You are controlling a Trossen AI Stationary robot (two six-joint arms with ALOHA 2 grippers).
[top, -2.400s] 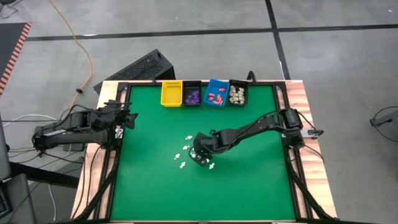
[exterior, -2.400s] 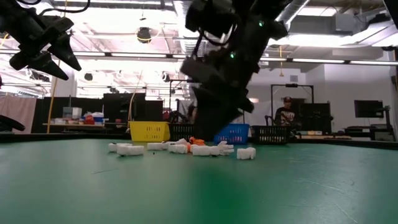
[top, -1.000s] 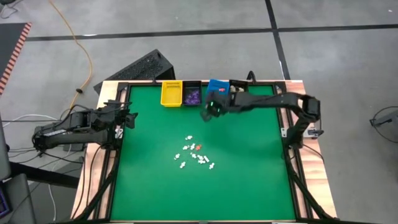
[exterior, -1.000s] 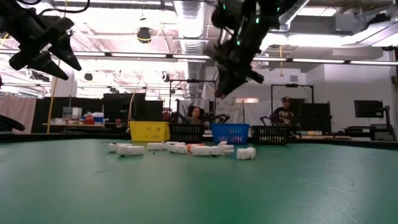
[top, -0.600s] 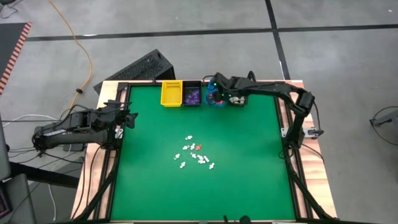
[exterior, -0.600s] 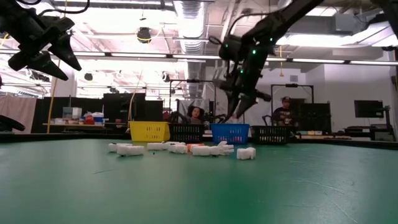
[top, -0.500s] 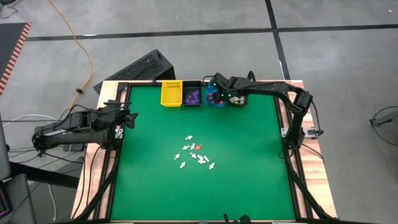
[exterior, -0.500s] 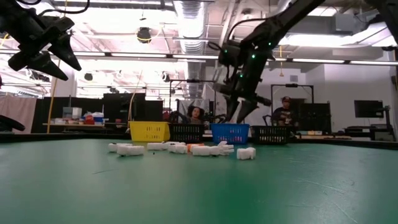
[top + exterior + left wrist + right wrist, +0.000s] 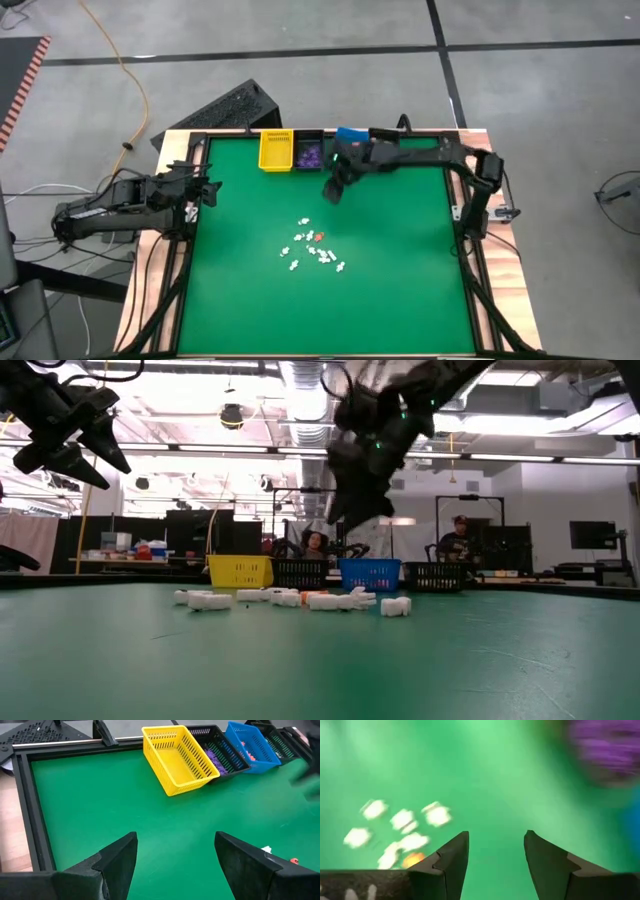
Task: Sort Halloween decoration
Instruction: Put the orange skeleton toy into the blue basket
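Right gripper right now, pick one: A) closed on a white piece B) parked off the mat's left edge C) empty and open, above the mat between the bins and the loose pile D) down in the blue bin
C: the right gripper hangs over bare green mat between the bin row and the loose pieces, and its wrist view shows the fingers apart with nothing between them.

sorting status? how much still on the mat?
Done: purple pieces sit in the black bin, orange-red ones in the blue bin. The yellow bin looks empty. In hand: nothing; the right gripper is open over the mat, the left gripper waits at the left edge. Left: a cluster of white pieces plus one orange piece mid-table.
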